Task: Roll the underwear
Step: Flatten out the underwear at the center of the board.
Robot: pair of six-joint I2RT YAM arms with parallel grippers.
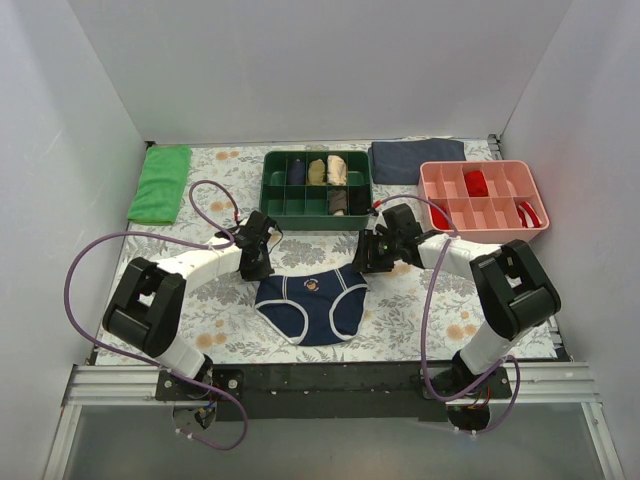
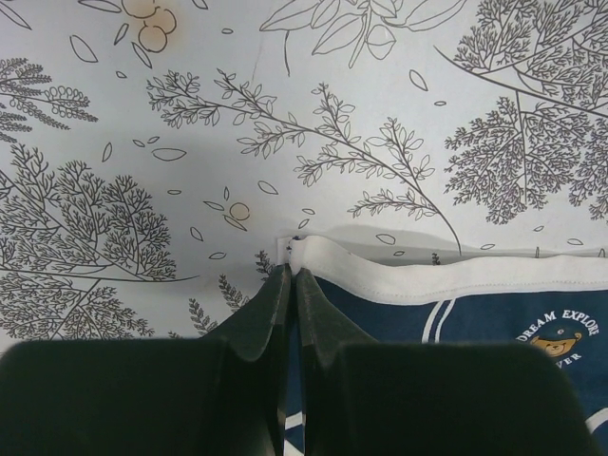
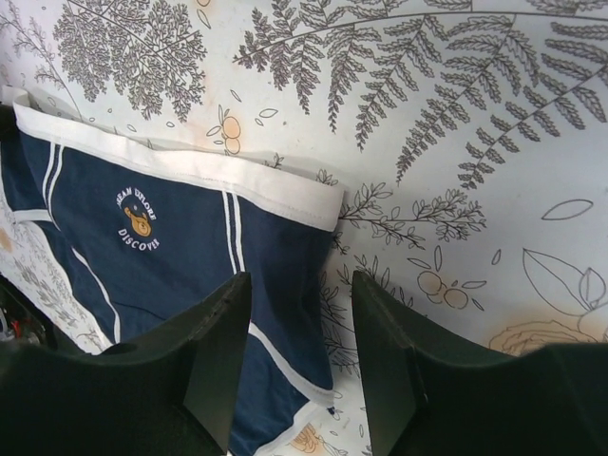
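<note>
The navy underwear [image 1: 310, 300] with white piping lies flat on the floral table cover, waistband towards the back and a small bear emblem near the waistband. My left gripper [image 1: 262, 266] is at its left waistband corner; in the left wrist view the gripper [image 2: 291, 275] is shut, pinching the corner of the white waistband of the underwear [image 2: 456, 313]. My right gripper [image 1: 368, 258] is open at the right waistband corner; in the right wrist view the gripper [image 3: 299, 285] straddles the right edge of the underwear [image 3: 142, 247].
A green divided tray [image 1: 268, 190] holding rolled garments stands at the back centre. A pink divided tray [image 1: 430, 172] with red items is at the back right. A folded dark grey-blue cloth [image 1: 417, 160] and a green cloth [image 1: 160, 183] lie at the back.
</note>
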